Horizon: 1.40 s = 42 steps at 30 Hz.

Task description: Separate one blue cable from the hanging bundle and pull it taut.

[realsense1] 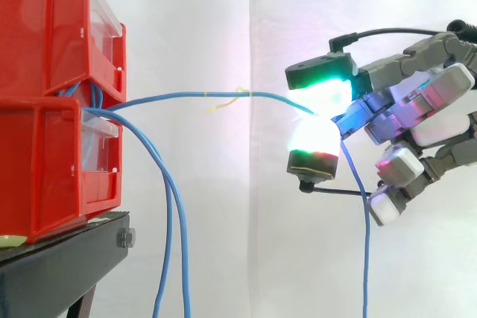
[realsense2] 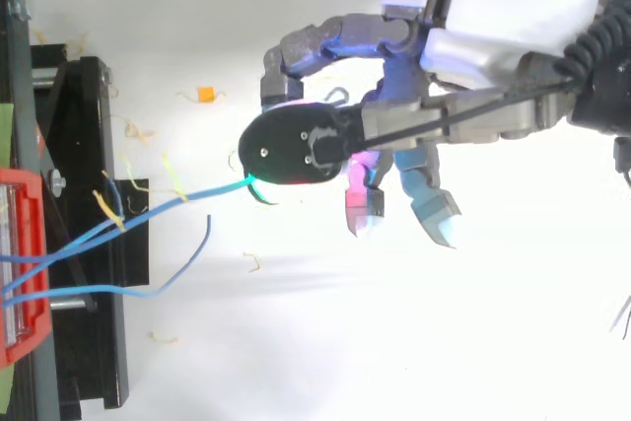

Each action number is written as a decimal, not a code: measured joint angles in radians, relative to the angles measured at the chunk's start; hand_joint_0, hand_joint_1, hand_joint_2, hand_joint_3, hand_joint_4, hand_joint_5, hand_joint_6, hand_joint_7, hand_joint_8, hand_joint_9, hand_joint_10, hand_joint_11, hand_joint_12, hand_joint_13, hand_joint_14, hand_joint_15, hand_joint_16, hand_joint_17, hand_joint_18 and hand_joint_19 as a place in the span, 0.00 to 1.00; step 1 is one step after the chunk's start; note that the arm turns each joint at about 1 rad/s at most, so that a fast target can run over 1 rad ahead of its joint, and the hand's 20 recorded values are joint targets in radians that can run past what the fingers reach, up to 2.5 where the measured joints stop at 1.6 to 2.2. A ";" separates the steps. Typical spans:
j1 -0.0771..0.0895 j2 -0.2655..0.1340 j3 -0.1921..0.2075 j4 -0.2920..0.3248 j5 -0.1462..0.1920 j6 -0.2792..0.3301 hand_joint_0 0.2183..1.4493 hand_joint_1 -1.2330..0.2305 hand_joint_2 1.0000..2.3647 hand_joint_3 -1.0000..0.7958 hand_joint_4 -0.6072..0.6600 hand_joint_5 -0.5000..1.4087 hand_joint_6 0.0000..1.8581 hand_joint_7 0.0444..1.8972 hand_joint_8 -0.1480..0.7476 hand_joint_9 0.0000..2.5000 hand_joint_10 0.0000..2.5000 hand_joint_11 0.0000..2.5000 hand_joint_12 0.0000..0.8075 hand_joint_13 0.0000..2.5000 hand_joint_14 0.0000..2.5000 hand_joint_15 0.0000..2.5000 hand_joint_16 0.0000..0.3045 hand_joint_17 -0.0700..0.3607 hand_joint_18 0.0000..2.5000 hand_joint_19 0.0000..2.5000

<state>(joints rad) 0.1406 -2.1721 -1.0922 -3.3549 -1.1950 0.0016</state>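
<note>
Blue cable (realsense1: 186, 95) runs from red bins (realsense1: 52, 147) across to hand (realsense1: 417, 102), near level with slight bow; free tail drops below hand. Glowing pads (realsense1: 317, 139) pinch it, so hand is closed on cable.

My judgement: draw straight away from bins, steadily, with firm pinch to prevent slipping.

Yellow scrap (realsense1: 240, 93) clings mid-span, harmless. Other cables (realsense1: 173, 184) hang beside black stand (realsense1: 59, 266), well apart from hand. I see nothing in the way.

No legible text or signs
</note>
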 measured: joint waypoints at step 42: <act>0.012 0.000 0.000 0.088 -0.002 -0.336 0.39 0.42 0.01 0.54 0.70 0.33 0.27 0.67 0.37 0.78 0.01 0.20 0.38 0.57 0.01 0.24 0.15 0.40 0.36 0.22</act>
<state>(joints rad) 0.1526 -2.1723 -1.0924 -3.2674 -1.1972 -0.3343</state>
